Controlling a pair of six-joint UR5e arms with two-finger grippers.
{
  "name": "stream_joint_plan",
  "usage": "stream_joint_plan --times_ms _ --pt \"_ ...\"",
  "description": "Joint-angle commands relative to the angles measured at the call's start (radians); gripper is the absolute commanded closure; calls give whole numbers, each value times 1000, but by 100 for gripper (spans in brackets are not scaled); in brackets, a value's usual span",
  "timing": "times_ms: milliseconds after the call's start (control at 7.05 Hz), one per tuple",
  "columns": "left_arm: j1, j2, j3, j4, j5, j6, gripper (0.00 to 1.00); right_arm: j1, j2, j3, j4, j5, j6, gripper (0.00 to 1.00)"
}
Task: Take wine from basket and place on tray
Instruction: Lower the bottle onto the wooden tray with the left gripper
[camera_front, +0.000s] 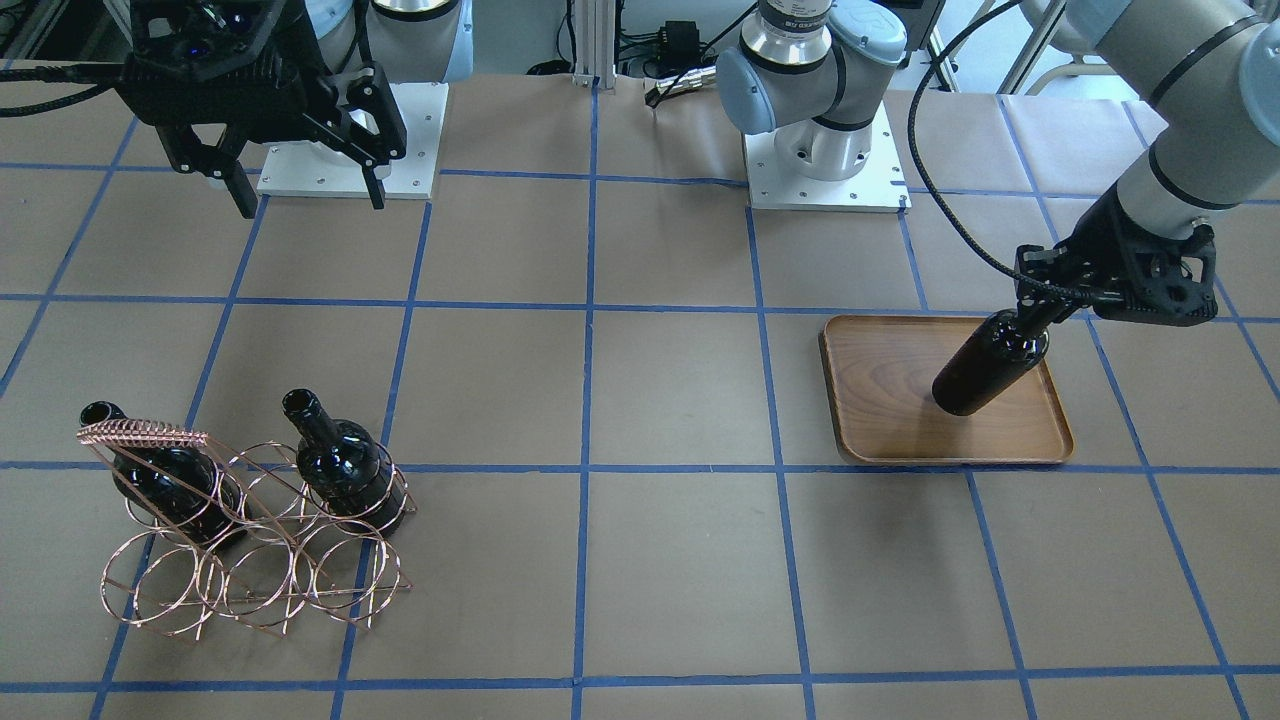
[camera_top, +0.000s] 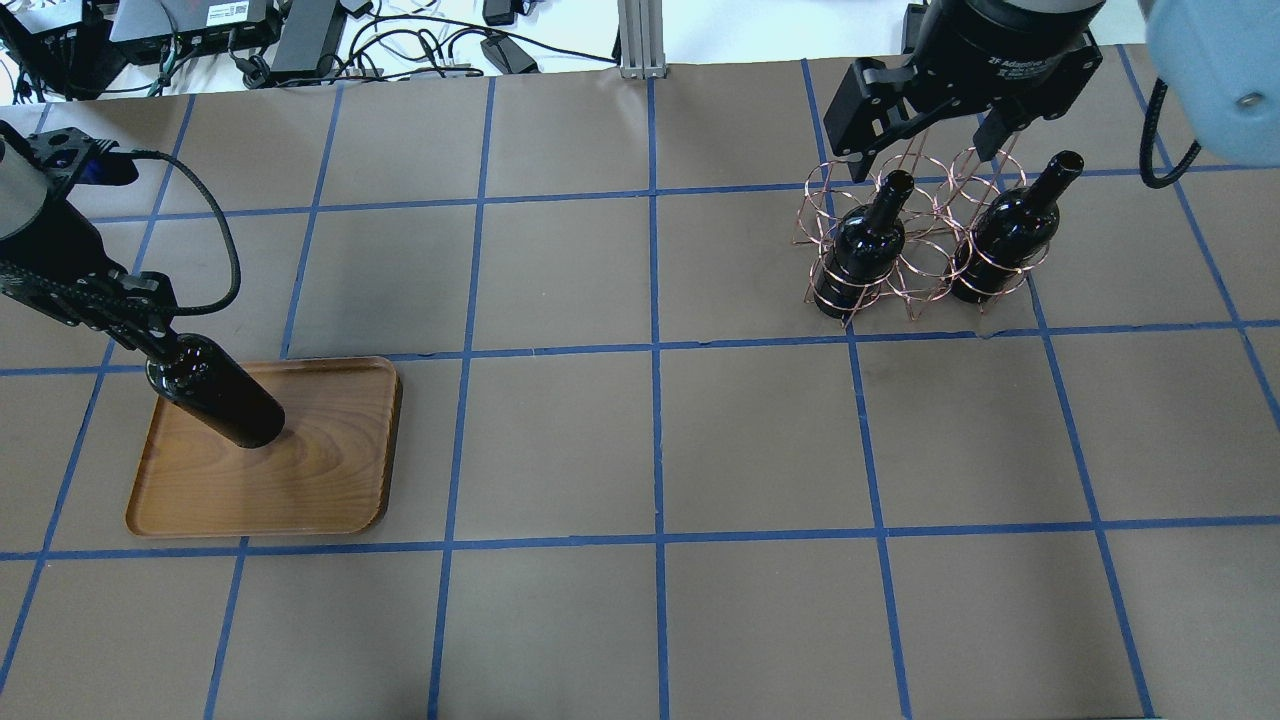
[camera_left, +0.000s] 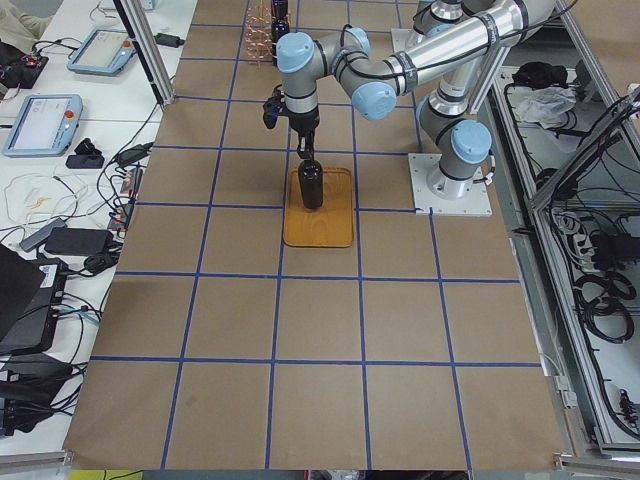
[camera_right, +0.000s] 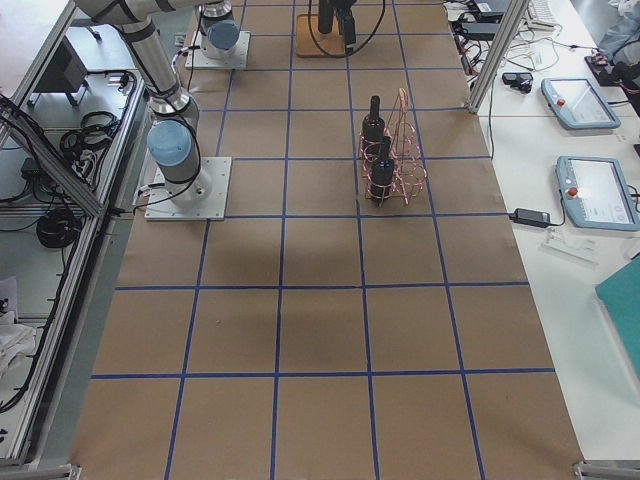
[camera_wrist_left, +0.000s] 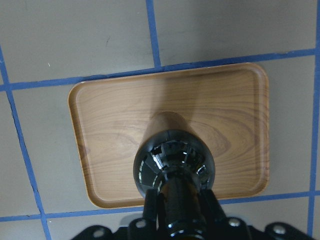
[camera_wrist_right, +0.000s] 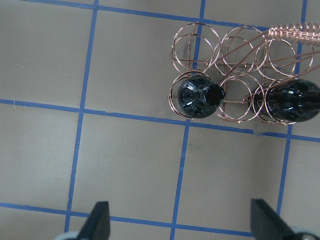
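Note:
My left gripper (camera_front: 1040, 308) is shut on the neck of a near-black wine bottle (camera_front: 990, 365) and holds it upright over the brown wooden tray (camera_front: 880, 425). The bottle's base is at or just above the tray's surface; I cannot tell whether it touches. The left wrist view looks down the bottle (camera_wrist_left: 172, 165) onto the tray (camera_wrist_left: 115, 120). The copper wire basket (camera_top: 930, 268) holds two more bottles (camera_top: 865, 245) (camera_top: 1005, 235), standing upright. My right gripper (camera_top: 925, 160) is open and empty, high above the basket. The basket (camera_wrist_right: 240, 50) also shows in the right wrist view.
The table is brown paper marked with a blue tape grid. Both arm bases (camera_front: 825, 150) stand on white plates at the robot's edge. Cables and electronics (camera_top: 300, 30) lie beyond the table's far edge.

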Motion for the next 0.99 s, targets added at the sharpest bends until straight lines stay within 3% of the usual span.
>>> stream_joint_plan --times_ms 0,284,426,568,851 --pt "10 -11 -4 5 -3 15 100 0 -3 7 -1 1 2 0" --pt "8 -17 -4 -6 -3 9 100 0 -16 7 3 -1 2 0" --pt "8 -20 -4 -7 -3 6 84 0 -14 8 6 4 1 0" --pt "7 -14 -4 -9 -1 4 1 2 -19 7 10 4 -2 0" --pt "7 3 8 -74 12 -13 0 2 -25 8 16 4 -7 0"
